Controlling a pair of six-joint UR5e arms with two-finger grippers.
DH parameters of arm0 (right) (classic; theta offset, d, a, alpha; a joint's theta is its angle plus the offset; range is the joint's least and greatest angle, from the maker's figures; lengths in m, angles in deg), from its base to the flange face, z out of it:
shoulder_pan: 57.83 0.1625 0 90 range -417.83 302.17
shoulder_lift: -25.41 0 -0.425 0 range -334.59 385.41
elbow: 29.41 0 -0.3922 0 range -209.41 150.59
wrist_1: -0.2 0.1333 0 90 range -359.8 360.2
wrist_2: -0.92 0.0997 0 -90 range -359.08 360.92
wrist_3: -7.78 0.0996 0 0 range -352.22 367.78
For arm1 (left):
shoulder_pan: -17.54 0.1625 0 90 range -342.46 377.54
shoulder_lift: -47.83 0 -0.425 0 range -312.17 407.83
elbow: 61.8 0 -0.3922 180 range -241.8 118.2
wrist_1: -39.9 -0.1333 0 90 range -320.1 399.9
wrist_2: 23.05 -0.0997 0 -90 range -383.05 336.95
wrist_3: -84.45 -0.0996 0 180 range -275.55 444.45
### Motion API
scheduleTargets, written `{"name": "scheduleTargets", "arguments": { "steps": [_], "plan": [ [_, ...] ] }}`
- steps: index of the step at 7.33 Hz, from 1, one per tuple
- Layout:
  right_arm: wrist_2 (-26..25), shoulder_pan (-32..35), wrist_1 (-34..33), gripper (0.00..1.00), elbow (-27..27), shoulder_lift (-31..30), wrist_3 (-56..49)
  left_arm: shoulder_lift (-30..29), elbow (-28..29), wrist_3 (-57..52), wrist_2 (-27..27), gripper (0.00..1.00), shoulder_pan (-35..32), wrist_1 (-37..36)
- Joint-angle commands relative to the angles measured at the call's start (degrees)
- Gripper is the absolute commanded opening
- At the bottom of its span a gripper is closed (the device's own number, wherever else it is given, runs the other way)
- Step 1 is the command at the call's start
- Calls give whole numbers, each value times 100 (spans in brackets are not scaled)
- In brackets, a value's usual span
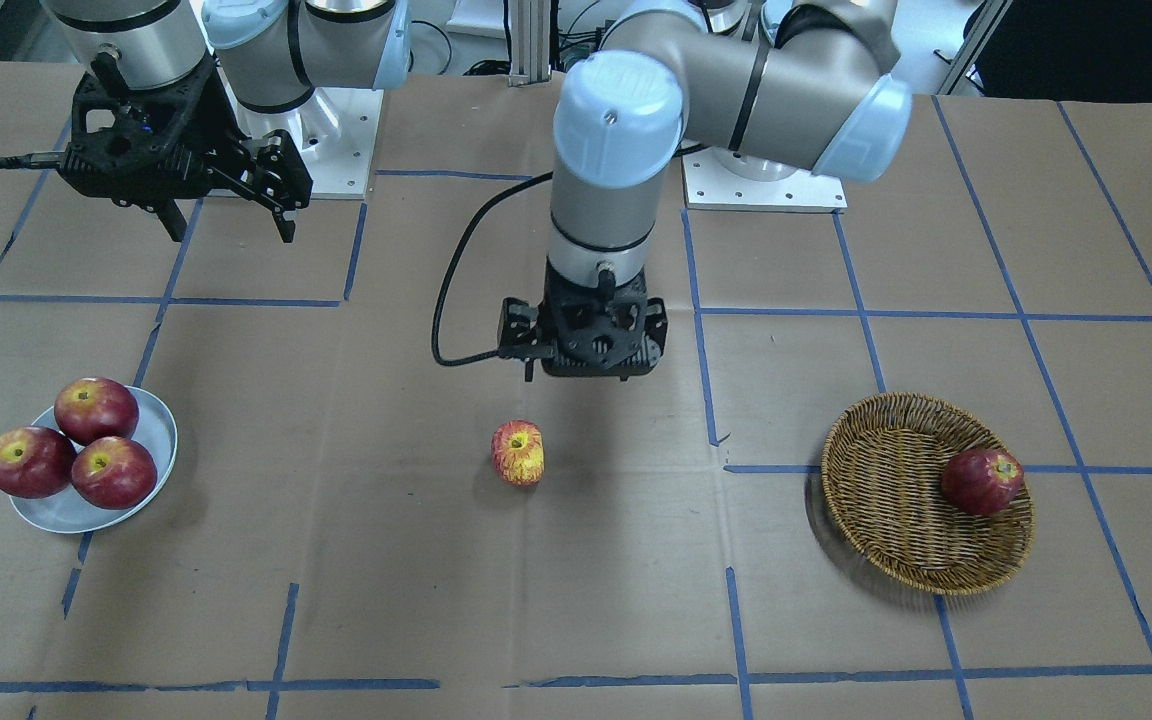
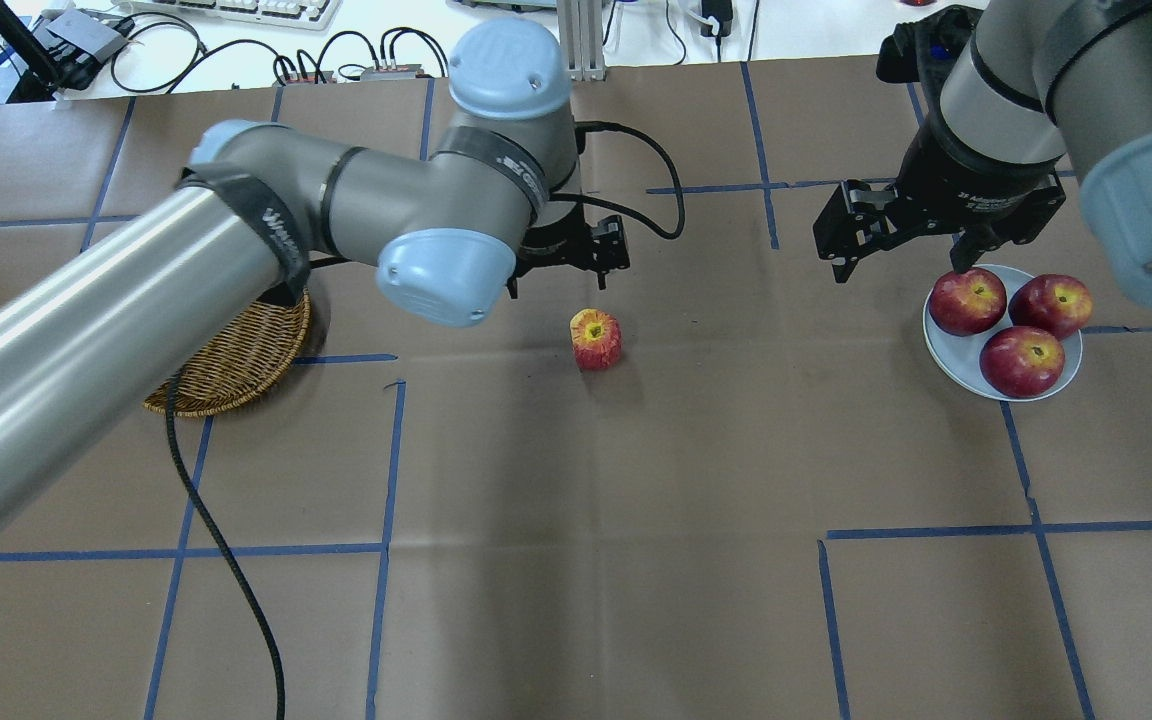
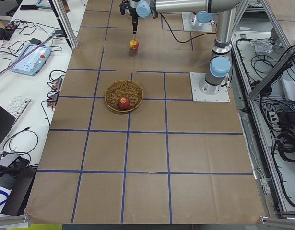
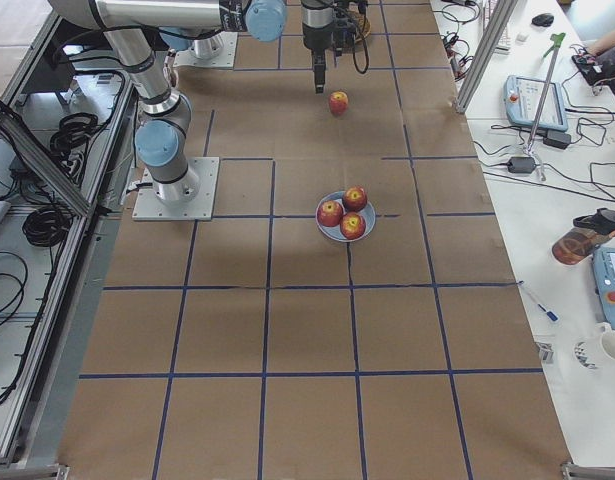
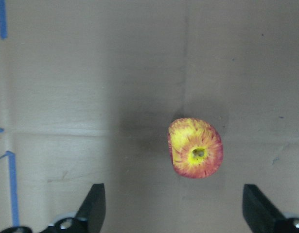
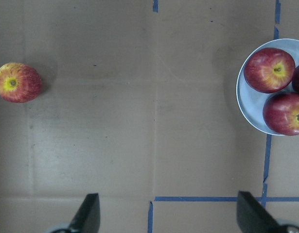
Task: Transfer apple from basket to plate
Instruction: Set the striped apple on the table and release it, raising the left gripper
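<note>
The apple (image 1: 518, 453), pinkish-red with yellow streaks, stands on the brown table mid-way between basket and plate, in neither; it also shows in the overhead view (image 2: 596, 339) and the left wrist view (image 5: 195, 148). My left gripper (image 1: 586, 372) hangs open and empty well above the table on the robot's side of the apple, with its fingers (image 5: 93, 208) apart. The wicker basket (image 1: 886, 520) holds one dark red apple (image 1: 981, 481). The pale plate (image 1: 161, 430) holds three dark red apples. My right gripper (image 1: 228, 228) is open and empty, raised near the plate (image 2: 948, 355).
Blue tape lines cross the table. The left arm's black cable (image 2: 216, 540) trails over the table near the basket (image 2: 236, 365). The left arm hides part of the basket in the overhead view.
</note>
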Motion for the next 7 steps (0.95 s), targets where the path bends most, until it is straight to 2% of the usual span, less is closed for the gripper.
{"name": "scheduleTargets", "arguments": {
  "steps": [1,2,4,7],
  "plan": [
    [6,46,-74,100,-15,69,109,968,-174,-1086,17,99,481,757],
    [41,116,-109,100,-42,182,510,1181,-175,-1290,7,99,701,1143],
    [24,842,-791,100,-129,681,1090,1420,-167,-1616,-1,99,940,1681],
    [-54,1872,-2100,100,-270,1937,2348,1605,-245,-1906,-1,99,1150,1780]
  ]
}}
